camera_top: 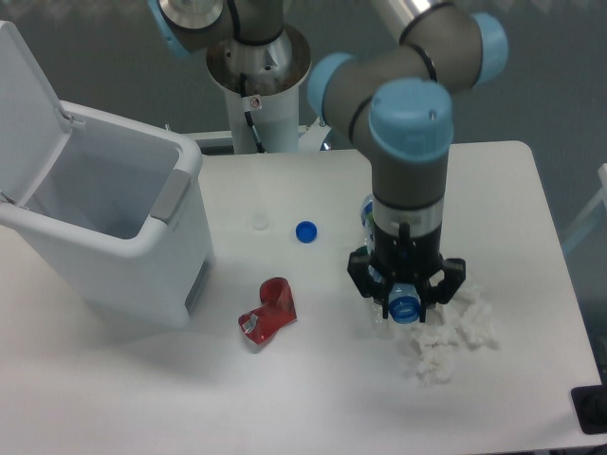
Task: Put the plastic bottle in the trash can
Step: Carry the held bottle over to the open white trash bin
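My gripper [406, 292] hangs over the right half of the table, pointing down and shut on the plastic bottle. The bottle's blue cap [403, 305] pokes out below the fingers, and a bit of its body [366, 212] shows behind the wrist; the rest is hidden by the arm. The bottle looks lifted off the tabletop. The trash can [182, 163], a large white bin with a grey panel at its rim, stands at the far left with its flip lid [24, 95] raised and its inside open.
A crushed red item [268, 313] lies between the bin and the gripper. A loose blue cap [305, 230] and a small white cap [260, 223] sit mid-table. Crumpled white tissue [457, 334] lies just right of the gripper. The robot's base [256, 71] stands at the back.
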Motion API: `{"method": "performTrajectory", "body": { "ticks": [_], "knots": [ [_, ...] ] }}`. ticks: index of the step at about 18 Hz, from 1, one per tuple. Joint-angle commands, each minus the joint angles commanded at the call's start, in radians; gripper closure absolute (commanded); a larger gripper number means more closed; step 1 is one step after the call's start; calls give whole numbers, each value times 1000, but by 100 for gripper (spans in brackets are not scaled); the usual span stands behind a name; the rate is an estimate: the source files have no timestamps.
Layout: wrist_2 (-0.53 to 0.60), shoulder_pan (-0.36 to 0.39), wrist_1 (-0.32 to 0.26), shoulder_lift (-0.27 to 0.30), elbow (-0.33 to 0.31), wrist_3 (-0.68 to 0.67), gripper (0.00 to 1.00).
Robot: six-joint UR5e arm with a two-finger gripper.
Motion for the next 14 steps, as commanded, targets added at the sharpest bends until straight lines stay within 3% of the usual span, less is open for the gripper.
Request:
{"method": "performTrajectory", "body": {
  "ticks": [5, 14],
  "knots": [
    [-83, -15, 24, 117, 0, -106, 100],
    [-157, -110, 73, 244, -28, -374, 100]
  ]
}}
